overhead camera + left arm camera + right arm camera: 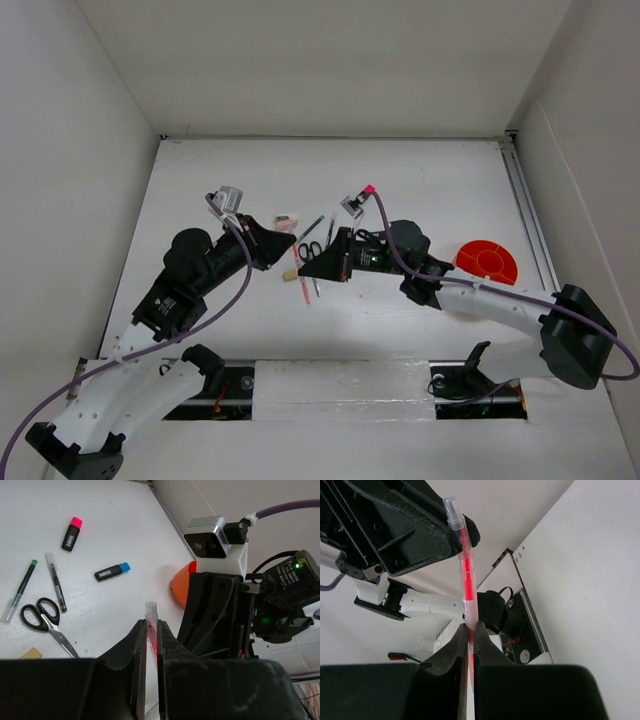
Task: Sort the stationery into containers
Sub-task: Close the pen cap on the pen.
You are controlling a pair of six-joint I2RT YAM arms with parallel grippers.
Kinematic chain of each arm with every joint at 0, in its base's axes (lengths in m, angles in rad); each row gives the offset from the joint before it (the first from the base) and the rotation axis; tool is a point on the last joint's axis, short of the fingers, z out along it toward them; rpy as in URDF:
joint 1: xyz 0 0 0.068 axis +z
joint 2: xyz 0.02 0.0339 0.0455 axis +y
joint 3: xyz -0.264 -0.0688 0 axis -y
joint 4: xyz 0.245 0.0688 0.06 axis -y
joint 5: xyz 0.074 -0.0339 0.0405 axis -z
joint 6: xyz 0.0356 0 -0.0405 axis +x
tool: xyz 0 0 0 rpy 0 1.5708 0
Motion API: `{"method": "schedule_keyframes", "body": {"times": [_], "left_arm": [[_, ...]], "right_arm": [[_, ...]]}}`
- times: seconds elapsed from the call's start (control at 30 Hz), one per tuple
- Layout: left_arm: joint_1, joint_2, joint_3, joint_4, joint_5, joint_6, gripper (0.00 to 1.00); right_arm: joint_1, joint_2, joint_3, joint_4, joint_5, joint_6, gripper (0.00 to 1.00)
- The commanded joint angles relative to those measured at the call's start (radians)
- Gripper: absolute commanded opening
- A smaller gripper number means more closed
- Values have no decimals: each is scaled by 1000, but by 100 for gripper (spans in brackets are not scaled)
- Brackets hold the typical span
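Note:
A thin clear pen with a red core [150, 614] is gripped from both ends. My left gripper [152, 625] is shut on one end and my right gripper [470, 627] is shut lower on the same red pen [464, 565]. The two grippers meet tip to tip over the table's middle [297, 262]. On the table lie black-handled scissors [42, 620], a green-capped pen [20, 591], a black pen [56, 587], a pink-capped marker [72, 533], a blue-capped marker [112, 572] and a small yellow eraser [31, 653]. The orange tub [487, 262] stands at the right.
A pink-white eraser [287, 219] lies behind the left gripper. White walls close in the table on three sides. A metal rail [527, 215] runs along the right edge. The right arm's forearm lies between the stationery and the orange tub.

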State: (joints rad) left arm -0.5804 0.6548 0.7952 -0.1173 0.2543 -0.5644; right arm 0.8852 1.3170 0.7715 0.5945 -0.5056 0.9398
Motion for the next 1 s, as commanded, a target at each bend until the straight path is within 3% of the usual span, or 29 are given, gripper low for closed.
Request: {"method": "schedule_keyframes", "body": {"times": [0.0,0.33,0.73,0.97], "left_arm": [[-7,23,33,-70,146,64,0],[-7,23,-2,-21,256,24,0],[-7,22,-24,-64,181,15,0],[-7,12,-42,-55,180,15,0]], "right_arm": [[-54,-35,71,82,41,16,0],[-57,5,101,109,22,-27,0],[-94,-39,72,110,102,-36,0],[-114,-42,26,240,101,69,0]]}}
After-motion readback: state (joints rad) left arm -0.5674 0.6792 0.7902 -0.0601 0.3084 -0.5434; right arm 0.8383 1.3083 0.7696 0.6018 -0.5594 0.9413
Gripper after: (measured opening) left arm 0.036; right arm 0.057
